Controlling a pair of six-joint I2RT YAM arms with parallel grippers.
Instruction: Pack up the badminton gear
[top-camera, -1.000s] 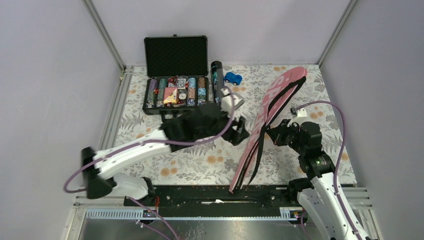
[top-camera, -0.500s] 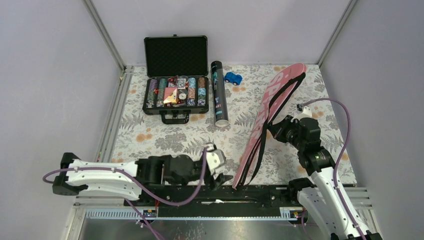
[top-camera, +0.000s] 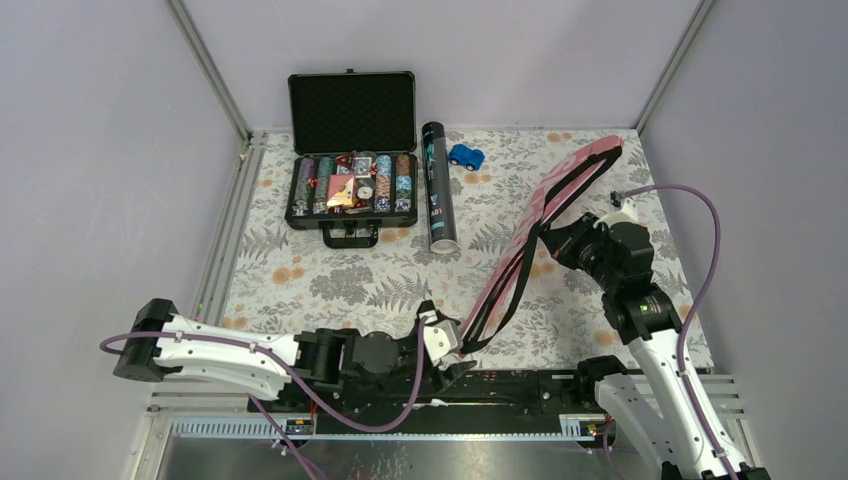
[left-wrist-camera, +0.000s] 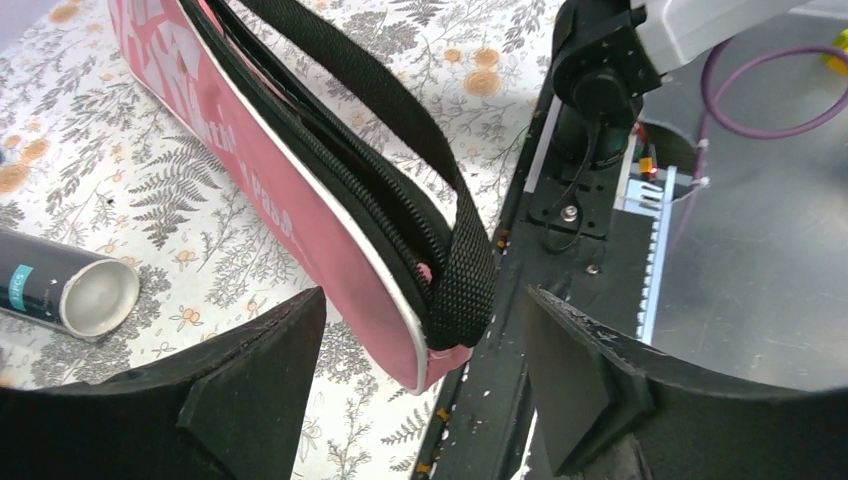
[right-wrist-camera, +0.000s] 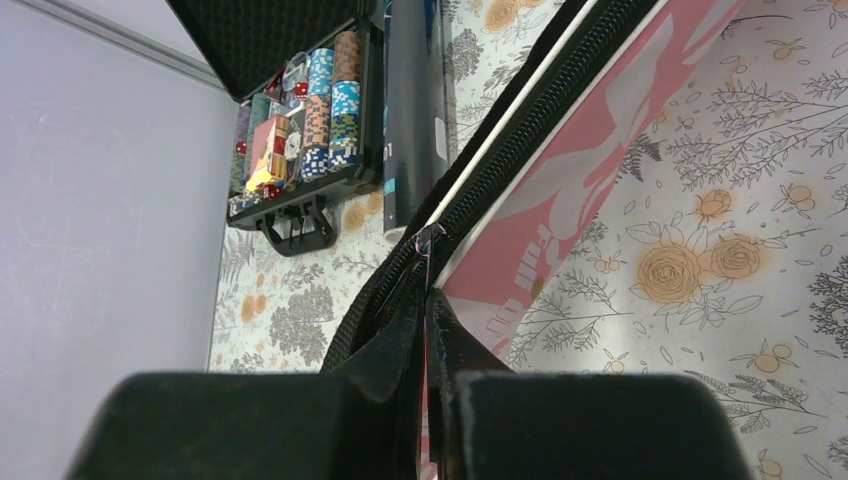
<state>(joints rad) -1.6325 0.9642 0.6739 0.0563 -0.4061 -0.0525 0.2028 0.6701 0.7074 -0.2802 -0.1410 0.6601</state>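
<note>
Right gripper (right-wrist-camera: 428, 300) is pinched tight on the zipper edge of the pink racket cover (top-camera: 545, 205), which is held up on edge to the right of the black tube (top-camera: 437, 190), slanting away from it. Left gripper (left-wrist-camera: 420, 350) is spread wide, fingers either side of the cover's near end, not touching. A black strap (left-wrist-camera: 400, 110) runs along the zip. The cover's contents are hidden and its white lettering is cut off. Left of the tube, the open case (top-camera: 350, 170) shows rows of chips. The tube's teal print is too small to read.
</note>
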